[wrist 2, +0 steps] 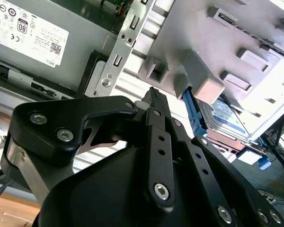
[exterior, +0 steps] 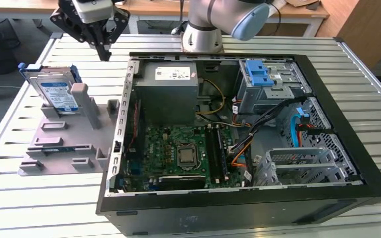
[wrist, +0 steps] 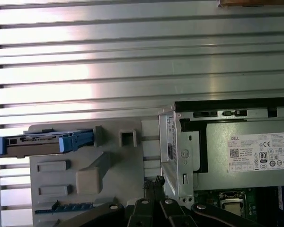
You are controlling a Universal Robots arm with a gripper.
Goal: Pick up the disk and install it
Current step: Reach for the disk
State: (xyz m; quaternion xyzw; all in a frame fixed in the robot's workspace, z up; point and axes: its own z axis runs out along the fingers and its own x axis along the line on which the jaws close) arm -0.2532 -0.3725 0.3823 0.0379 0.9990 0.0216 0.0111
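We see the disk point(exterior: 57, 93) standing on edge in the grey holder point(exterior: 58, 148) (beside the open computer case point(exterior: 243, 204)); the gripper point(exterior: 103, 54) hangs above the table point(exterior: 31, 198), clenched empty.

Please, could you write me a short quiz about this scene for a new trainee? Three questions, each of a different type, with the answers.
1. True or false: the gripper holds the disk.
2. Where is the disk? A) upright in the grey fixture, outside the computer case; B) flat inside the computer case; C) lying on top of the computer case.
3. Fill in: the gripper is ____ (open or shut).
Key: 1 false; 2 A; 3 shut.
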